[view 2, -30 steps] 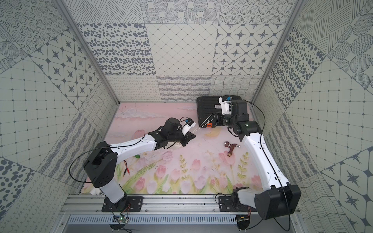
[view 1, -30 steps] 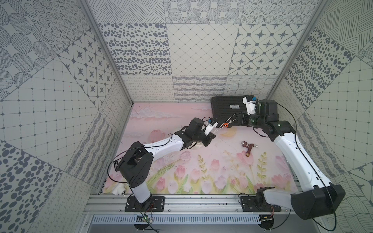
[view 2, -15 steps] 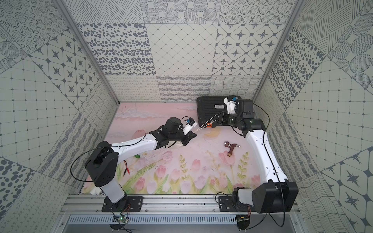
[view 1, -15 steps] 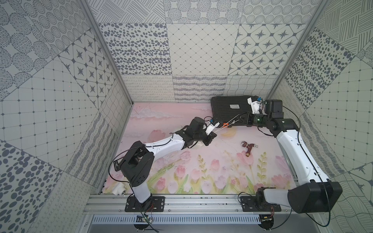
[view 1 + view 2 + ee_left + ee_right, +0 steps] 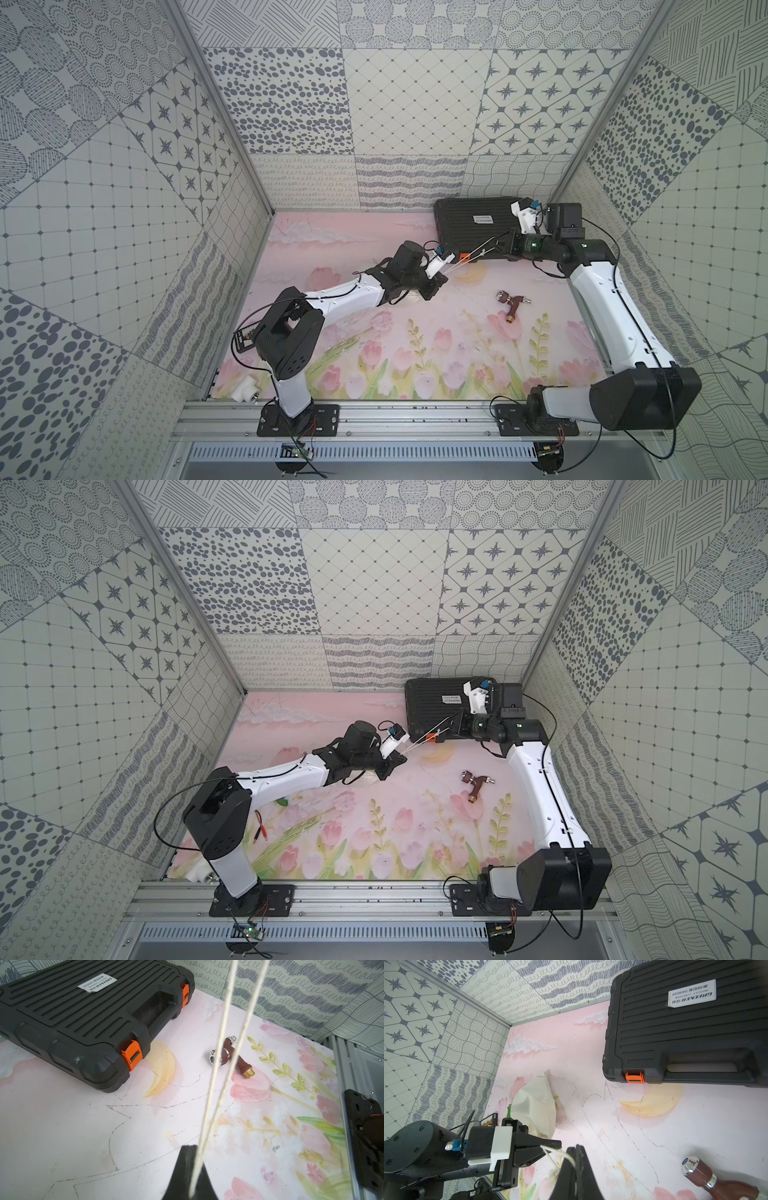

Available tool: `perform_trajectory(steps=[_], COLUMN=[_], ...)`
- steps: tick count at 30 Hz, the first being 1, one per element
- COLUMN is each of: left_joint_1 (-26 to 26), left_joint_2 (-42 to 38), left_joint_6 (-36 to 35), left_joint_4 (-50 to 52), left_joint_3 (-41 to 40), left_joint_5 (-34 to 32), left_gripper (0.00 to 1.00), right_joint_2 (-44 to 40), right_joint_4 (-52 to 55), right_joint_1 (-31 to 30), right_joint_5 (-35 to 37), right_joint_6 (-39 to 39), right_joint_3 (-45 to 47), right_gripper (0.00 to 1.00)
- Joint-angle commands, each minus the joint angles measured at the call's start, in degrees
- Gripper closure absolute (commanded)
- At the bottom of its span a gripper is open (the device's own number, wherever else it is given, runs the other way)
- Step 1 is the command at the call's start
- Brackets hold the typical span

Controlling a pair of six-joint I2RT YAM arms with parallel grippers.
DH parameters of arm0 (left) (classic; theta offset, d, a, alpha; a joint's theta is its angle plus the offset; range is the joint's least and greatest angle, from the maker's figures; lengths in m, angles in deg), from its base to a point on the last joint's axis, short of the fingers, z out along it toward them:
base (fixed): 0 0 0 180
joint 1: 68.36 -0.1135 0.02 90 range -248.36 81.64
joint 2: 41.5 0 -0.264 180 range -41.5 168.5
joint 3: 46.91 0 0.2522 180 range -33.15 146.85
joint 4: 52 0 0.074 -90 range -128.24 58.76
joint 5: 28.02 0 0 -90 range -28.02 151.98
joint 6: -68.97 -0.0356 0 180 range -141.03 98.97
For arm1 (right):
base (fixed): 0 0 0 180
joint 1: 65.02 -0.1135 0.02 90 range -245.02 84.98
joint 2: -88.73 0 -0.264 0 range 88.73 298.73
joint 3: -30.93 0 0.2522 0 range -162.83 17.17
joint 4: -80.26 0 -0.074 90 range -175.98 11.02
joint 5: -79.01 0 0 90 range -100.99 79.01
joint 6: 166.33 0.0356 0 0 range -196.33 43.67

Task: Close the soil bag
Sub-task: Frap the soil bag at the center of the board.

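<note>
While the left gripper [image 5: 557, 1144] and right gripper [image 5: 500, 245] are each pinched shut on the two pale cords [image 5: 473, 258], taut toward two o'clock, the cream soil bag [image 5: 533, 1105] lies mid-mat [image 5: 374, 232] behind the left gripper, its mouth hidden, so cinching seems underway but unconfirmed.

you see: soil bag [image 5: 535, 1105] cream-white | cords [image 5: 226, 1003] pale beige | case [image 5: 473, 232] black, ribbed, orange latches | tap [image 5: 512, 305] maroon, brass tip | mat [image 5: 415, 353] pink, tulip print along lower edge in both top views | walls [image 5: 374, 104] grey-on-white patchwork
</note>
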Motion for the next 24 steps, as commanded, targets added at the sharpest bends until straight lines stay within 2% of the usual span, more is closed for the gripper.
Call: perform_trajectory(steps=[1,8,15,24], left_joint_1=[-0.38,-0.39,-0.36,-0.39], left_joint_2=[2.21,0.61,1.81,4.33], left_joint_6=[0.24,0.59,1.34,1.99], left_joint_4=[48.63,49.16,51.02,53.54], left_joint_3=[-2.62,-3.05,-3.42,-3.28], left_joint_5=[-11.43,-12.48,-14.44,-15.37], left_gripper=[0.92,0.89,0.92,0.92], right_joint_2=[-2.18,-1.94,-2.11,-3.0], right_joint_4=[-24.32,-24.33,-24.19,-24.12], right_joint_1=[7.36,7.45,8.91,14.38], right_joint_5=[13.85,13.6,13.48,11.96], right_joint_6=[-0.22,-0.7,-0.4,0.83], right_joint_3=[-7.71,-7.88,-7.71,-8.93], right_gripper=[1.0,1.0,1.0,1.0])
